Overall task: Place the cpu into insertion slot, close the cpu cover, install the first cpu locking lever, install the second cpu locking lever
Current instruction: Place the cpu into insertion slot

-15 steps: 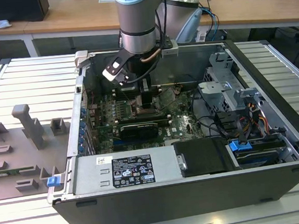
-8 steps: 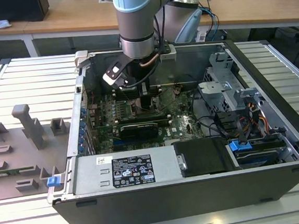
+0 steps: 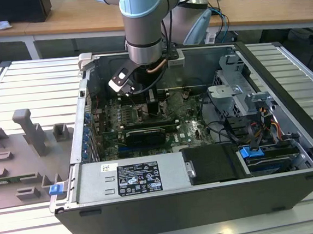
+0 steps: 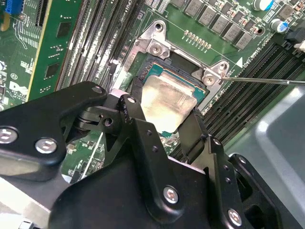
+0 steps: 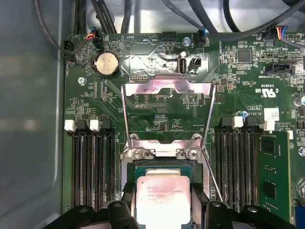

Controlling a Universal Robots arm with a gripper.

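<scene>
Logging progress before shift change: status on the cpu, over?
Arm's pincer shut on cpu. That cpu at insertion slot, seating unclear. Hinged cpu cover swung open, off the slot.

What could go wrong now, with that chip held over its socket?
The cpu, pinched in the gripper, hangs just above the slot. If it goes down slightly crooked, it might seat badly or harm the contacts. The open cover and a thin lever stand close by, so the gripper could snag them.
</scene>
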